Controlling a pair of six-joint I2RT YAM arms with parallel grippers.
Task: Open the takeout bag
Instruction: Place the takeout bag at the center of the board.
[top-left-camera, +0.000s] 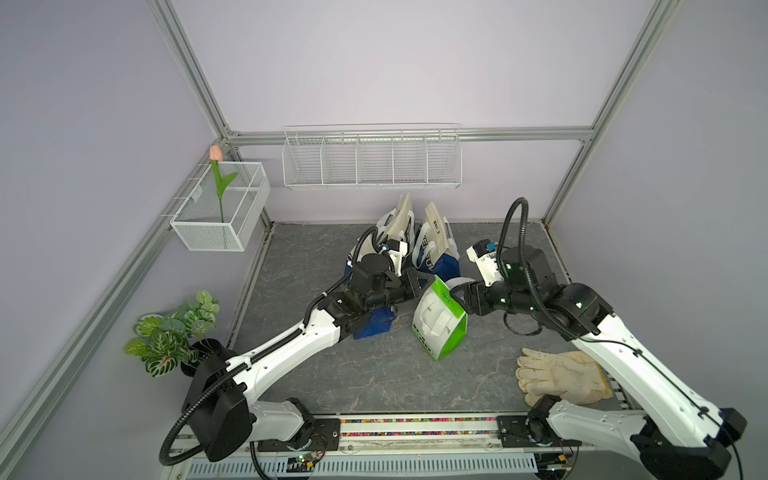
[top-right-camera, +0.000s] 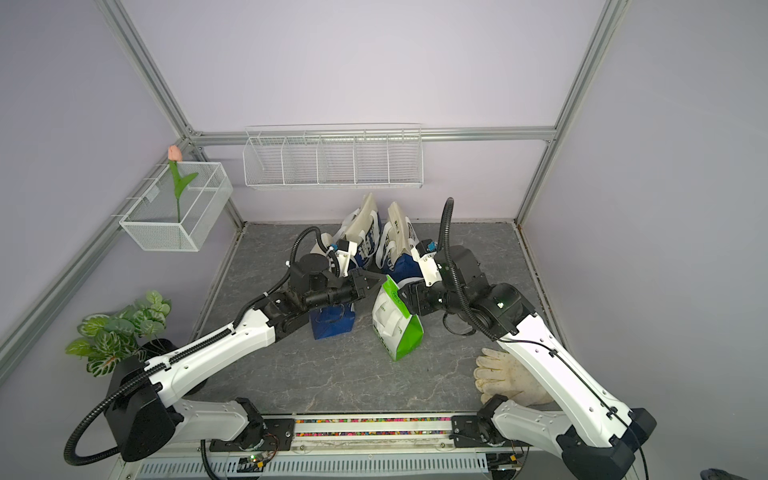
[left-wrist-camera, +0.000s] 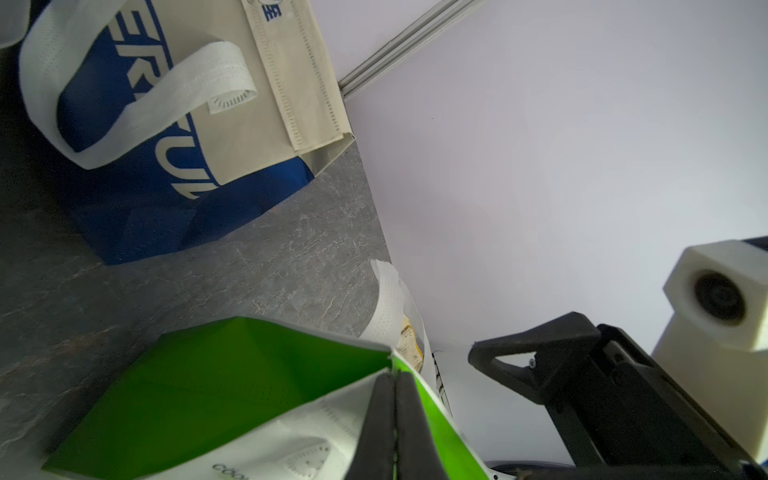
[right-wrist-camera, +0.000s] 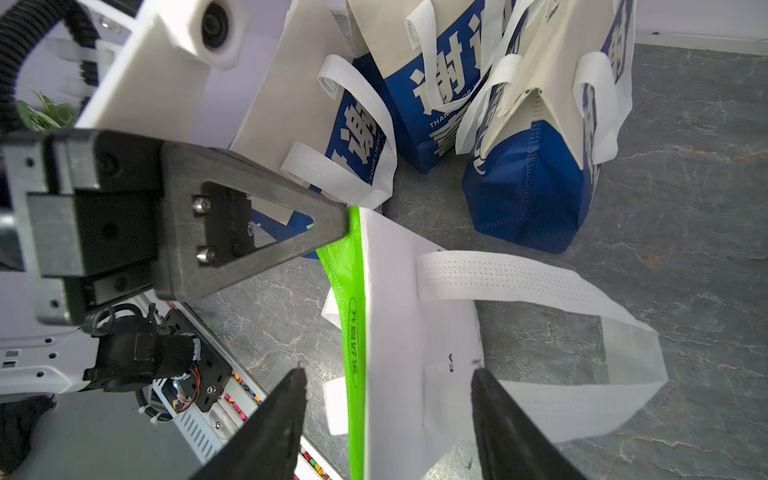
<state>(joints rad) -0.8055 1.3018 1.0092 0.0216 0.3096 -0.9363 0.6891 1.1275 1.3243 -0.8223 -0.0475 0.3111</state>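
Note:
The takeout bag (top-left-camera: 440, 324) (top-right-camera: 395, 324) is green and white with white handles and stands on the grey table between the two arms in both top views. My left gripper (top-left-camera: 424, 284) (top-right-camera: 381, 283) (left-wrist-camera: 394, 376) is shut on the bag's (left-wrist-camera: 208, 374) top edge, which is pinched flat between its pads at the green corner. My right gripper (top-left-camera: 460, 292) (top-right-camera: 405, 297) (right-wrist-camera: 386, 370) is open. Its fingers stand on either side of the bag's (right-wrist-camera: 399, 311) white top panel without pressing it. A white handle (right-wrist-camera: 540, 332) loops out beside the right gripper.
Blue and cream bags (top-left-camera: 432, 249) (right-wrist-camera: 528, 178) stand just behind, and another (top-left-camera: 374, 326) lies under the left arm. A pale work glove (top-left-camera: 559, 376) lies front right. A potted plant (top-left-camera: 174, 332) stands front left. Wire baskets (top-left-camera: 372, 160) (top-left-camera: 220, 208) hang on the walls.

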